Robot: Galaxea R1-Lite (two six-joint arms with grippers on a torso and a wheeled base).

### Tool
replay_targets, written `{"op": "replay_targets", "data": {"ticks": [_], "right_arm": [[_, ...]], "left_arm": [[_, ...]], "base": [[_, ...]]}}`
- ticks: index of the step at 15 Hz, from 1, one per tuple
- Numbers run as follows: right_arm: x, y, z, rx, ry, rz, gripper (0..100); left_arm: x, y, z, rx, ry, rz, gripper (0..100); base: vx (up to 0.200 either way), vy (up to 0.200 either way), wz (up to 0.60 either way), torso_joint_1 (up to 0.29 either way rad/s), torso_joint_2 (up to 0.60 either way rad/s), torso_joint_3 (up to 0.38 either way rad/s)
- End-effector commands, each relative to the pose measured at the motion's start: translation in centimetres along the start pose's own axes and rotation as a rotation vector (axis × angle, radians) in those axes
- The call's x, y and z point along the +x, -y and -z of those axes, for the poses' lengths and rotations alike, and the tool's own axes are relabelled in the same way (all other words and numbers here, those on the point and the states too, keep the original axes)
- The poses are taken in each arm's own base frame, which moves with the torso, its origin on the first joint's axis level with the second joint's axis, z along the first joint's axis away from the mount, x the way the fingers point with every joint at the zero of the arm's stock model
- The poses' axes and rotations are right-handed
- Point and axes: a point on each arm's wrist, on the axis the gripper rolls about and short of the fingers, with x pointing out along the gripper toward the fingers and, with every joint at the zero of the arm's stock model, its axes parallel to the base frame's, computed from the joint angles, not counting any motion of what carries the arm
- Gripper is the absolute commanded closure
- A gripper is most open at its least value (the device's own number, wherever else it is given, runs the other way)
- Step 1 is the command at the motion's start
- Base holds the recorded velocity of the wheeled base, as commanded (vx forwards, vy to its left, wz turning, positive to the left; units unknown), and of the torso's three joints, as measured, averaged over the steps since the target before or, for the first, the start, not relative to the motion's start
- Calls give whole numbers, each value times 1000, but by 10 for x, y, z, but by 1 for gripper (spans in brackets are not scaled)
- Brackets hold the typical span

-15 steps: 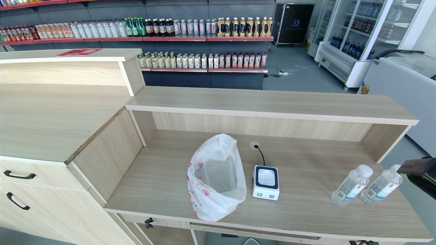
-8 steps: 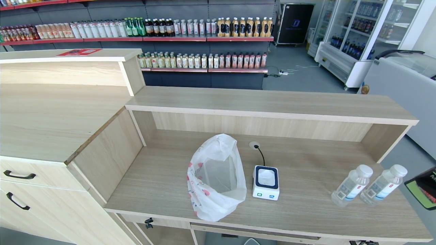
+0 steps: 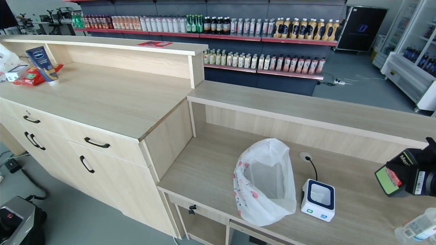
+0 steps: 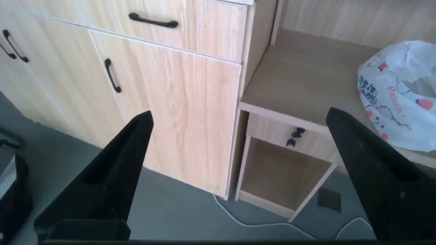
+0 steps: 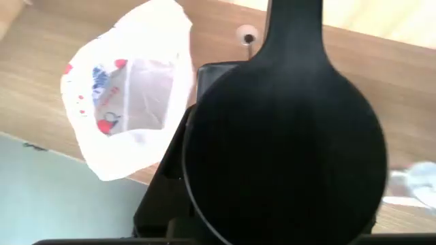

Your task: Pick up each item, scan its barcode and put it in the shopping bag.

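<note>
One black box (image 3: pixel 391 177) is up off the counter (image 3: pixel 211 170), clenched in the right gripper (image 3: pixel 427 170), at roughly 2 o'clock from the one scanner (image 3: pixel 318 200). One white shopping bag (image 3: pixel 264 182) stands just beside the scanner at its 9 o'clock, mouth open, and you can see right down to its bottom. One clear water bottle (image 3: pixel 417 228) stands at the scanner's 4 o'clock. The left gripper (image 4: pixel 240 114) has its jaws spread wide, down by the cabinet (image 4: pixel 177 102).

Left gripper (image 4: pixel 240 116): two jaws in matte black; each a long flat wedge, broad at the base, narrowing to a blunt tip; edges straight, faces smooth and plain; the pair alike, mirrored.
</note>
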Motion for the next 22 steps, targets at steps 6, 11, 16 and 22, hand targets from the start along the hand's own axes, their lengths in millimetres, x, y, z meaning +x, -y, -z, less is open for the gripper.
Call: {"op": "replay_targets", "data": {"ticks": [6,11,16,22], "right_arm": [[72,31,22,209,-238,-356,100],[99,52,33,294,-300,-430,100],[131,61,52,163,-321,-557,100],[173,73,63,3,-289,-621,100]], "left_arm": [[0,0,0,-1,-1,0,0],[0,0,0,-1,-1,0,0],[0,0,0,-1,-1,-2,0],[0,0,0,-1,-1,0,0]], "base": [[0,0,0,0,0,0],[0,0,0,0,0,0],[0,0,0,0,0,0],[0,0,0,0,0,0]]}}
